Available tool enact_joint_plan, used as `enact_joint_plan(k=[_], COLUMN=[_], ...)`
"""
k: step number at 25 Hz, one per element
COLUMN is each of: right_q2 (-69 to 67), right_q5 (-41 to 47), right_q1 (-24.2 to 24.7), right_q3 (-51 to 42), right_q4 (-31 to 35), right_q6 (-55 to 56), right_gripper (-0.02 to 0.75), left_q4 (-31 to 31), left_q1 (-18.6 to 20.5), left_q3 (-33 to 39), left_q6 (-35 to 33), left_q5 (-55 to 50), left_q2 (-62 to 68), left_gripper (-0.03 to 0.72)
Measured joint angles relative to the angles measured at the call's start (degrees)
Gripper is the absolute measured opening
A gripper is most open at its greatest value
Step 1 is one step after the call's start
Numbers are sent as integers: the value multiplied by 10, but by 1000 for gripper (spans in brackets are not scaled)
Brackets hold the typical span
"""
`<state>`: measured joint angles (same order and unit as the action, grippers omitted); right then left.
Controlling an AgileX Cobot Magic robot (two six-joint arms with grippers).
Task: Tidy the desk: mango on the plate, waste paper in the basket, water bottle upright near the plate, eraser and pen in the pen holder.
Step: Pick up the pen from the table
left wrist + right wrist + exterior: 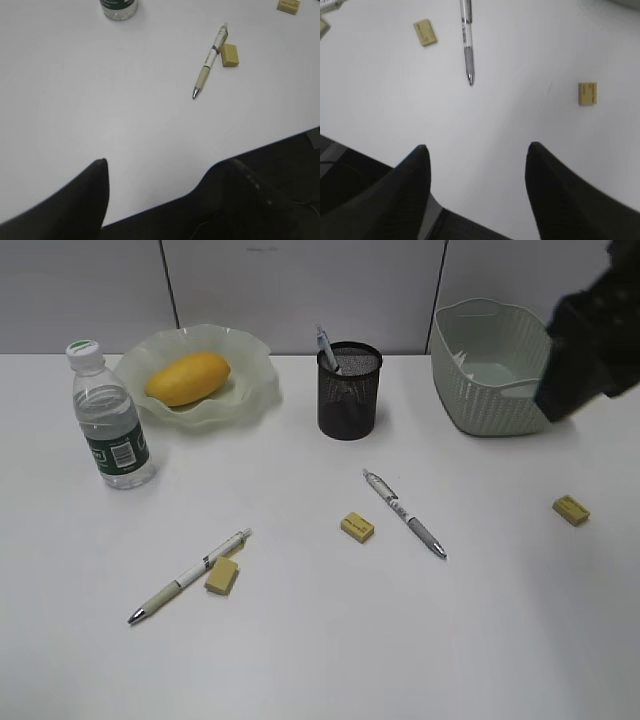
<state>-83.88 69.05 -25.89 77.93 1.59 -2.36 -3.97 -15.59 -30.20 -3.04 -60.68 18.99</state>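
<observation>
Nearest on the worktop point(320, 660) lie 2 pens, the beige one point(190, 576) and the grey-grip one point(405, 513), plus 3 erasers point(357, 527), all loose; those look like the step in hand. Both pincers, left point(165, 175) and right point(477, 160), hang open and empty above the front edge. Next, one must descend squarely over a pen. Farther back, the pen holder point(349, 390) already holds 1 pen, the mango point(188, 378) lies on the plate point(255, 390), the water bottle point(108, 420) stands upright beside it, and the basket point(490, 380) sits rear right.

Pale grey panelled wall point(300, 290) runs across 12 o'clock in the exterior view. It has two dark upright seams, one at 11 o'clock point(170, 285) and one at 1 o'clock point(437, 290). Dark floor point(300, 165) shows at 4 o'clock in the left wrist view and at 8 o'clock in the right wrist view; detail is unclear.
</observation>
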Motion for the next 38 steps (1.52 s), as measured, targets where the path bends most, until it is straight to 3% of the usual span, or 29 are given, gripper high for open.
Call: enact_joint_plan(k=[11,17,27,38], right_q2=[315,477,665,679], right_q5=[-26,-50,-53,-86], right_q1=[0,0,0,0], right_q3=[-301,-408,-473,-489], right_q4=[4,4,-12,-10], right_q6=[1,1,1,2], right_gripper=[477,477,477,477], left_q4=[0,0,1,2], left_q1=[0,0,0,0], left_q3=[0,0,0,-45], left_q6=[0,0,0,-1], left_q5=[0,0,0,38], left_q2=[0,0,0,55], left_gripper=[536,533,533,530])
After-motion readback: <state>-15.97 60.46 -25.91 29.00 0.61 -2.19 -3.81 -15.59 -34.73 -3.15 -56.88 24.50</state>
